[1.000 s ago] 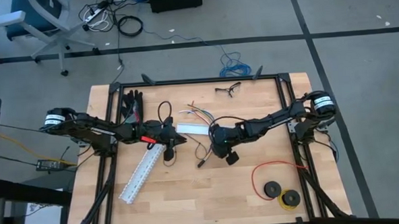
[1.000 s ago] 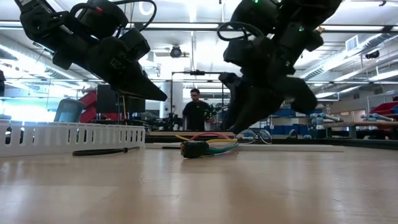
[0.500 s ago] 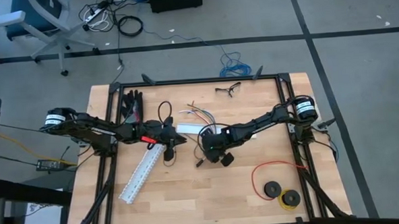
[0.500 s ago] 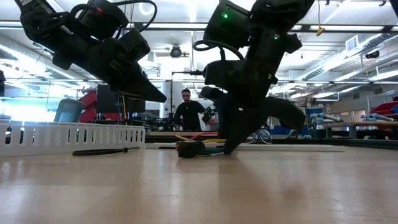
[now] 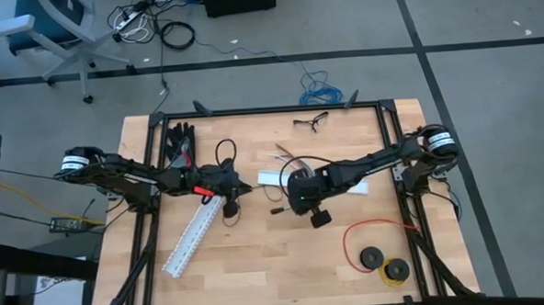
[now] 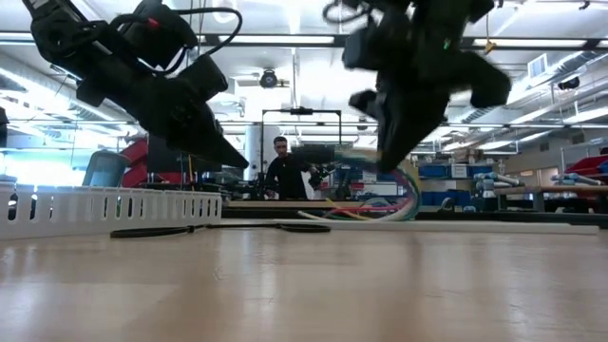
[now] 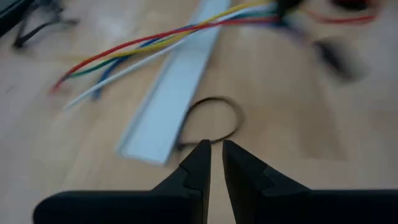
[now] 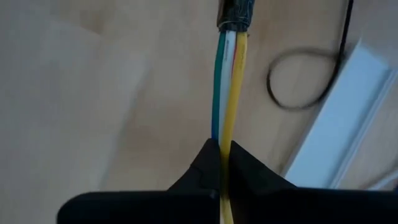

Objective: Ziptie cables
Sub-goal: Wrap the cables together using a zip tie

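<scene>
The cables [image 8: 225, 74], green, white, red and yellow wires ending in a dark plug [image 8: 236, 11], run out from between the shut fingers of my right gripper [image 8: 221, 148] near the table's middle [image 5: 291, 201]. Their loose ends [image 5: 287, 157] lie toward the far side. A black zip tie, closed into a loop [image 7: 212, 118], lies flat on the wood in front of my left gripper [image 7: 216, 155]. That gripper hovers above the table [image 5: 244, 188], fingers nearly together with nothing between them. My right gripper pinches the wire bundle [image 8: 222, 134] between its two fingers, a short way behind the plug. The fingers slant down from the table's right, and the wires run along them and out past the tips. The plug end hangs off the table; the loose ends trail to the far side.
A flat white strip [image 5: 271, 175] lies under the right arm and a white slotted channel [image 5: 193, 237] slants at the left. A red wire loop [image 5: 376, 229] with spools [image 5: 372, 257] sits near right. Black gloves [image 5: 180, 143] lie far left. A person [image 6: 278, 171] stands beyond the table.
My right gripper dipped toward the table's left onto the cables near the plug and shut on them. It then rose and drew back toward the right. The plug end has come up off the table, and the wires arc below the fingers.
</scene>
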Robot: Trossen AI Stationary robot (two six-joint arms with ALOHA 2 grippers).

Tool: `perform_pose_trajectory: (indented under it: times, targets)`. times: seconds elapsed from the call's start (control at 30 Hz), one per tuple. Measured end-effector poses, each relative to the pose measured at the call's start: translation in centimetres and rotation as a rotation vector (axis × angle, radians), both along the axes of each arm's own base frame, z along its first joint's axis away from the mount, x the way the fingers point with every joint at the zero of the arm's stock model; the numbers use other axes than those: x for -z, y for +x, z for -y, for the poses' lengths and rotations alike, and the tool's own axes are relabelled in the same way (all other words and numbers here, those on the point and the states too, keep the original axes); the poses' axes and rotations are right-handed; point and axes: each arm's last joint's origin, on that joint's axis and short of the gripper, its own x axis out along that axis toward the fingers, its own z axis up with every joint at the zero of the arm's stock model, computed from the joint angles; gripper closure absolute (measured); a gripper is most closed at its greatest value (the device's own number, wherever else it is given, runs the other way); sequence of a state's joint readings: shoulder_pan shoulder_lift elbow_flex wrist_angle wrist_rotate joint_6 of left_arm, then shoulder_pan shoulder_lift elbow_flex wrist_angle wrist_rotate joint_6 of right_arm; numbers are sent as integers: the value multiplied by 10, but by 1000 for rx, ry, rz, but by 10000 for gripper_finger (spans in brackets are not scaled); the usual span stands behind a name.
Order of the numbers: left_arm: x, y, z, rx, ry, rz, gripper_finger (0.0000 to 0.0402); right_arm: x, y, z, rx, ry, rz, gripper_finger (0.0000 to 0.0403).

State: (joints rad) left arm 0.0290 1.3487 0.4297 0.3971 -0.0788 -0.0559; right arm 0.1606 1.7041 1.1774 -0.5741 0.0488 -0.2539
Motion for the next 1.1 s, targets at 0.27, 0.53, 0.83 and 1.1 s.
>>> perform_pose_trajectory:
  times: [0.27,0.53,0.83,1.1]
  targets:
    - [21,2,-1,-74,-39,-98,350,-10,-2,12,94,-90,39,401]
    - [52,6,-3,-171,4,-214,336,-9,0,28,141,-91,35,402]
    - [54,7,-3,-151,-22,-222,372,-9,0,28,137,-90,38,402]
    - [34,30,0,-146,-6,-383,398,-9,0,28,139,-91,32,401]
